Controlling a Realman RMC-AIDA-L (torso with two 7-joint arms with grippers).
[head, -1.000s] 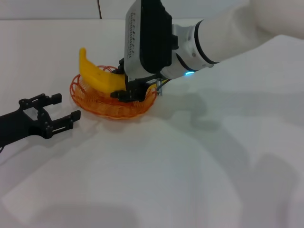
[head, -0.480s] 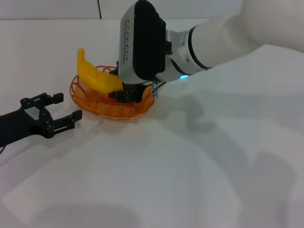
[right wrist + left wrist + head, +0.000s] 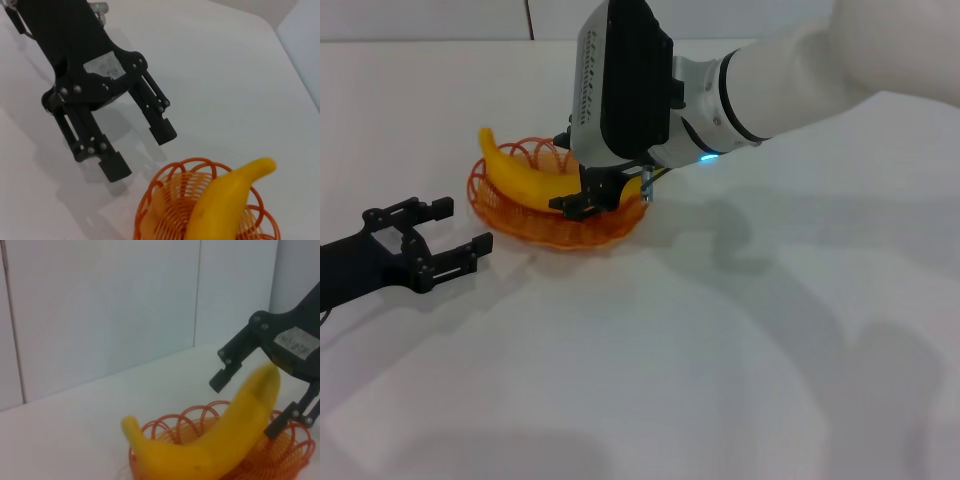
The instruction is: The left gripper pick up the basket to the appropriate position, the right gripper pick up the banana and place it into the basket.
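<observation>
Banana [image 3: 525, 178] lies in the basket [image 3: 510, 215], which sits on the table [image 3: 720, 350] at the far left. The right gripper [image 3: 590, 198] hangs over it, fingers spread, holding nothing. The left gripper [image 3: 445, 240] waits nearby, open and empty. The banana looks smooth, stiff and slippery, so its thick middle is best to hold.
</observation>
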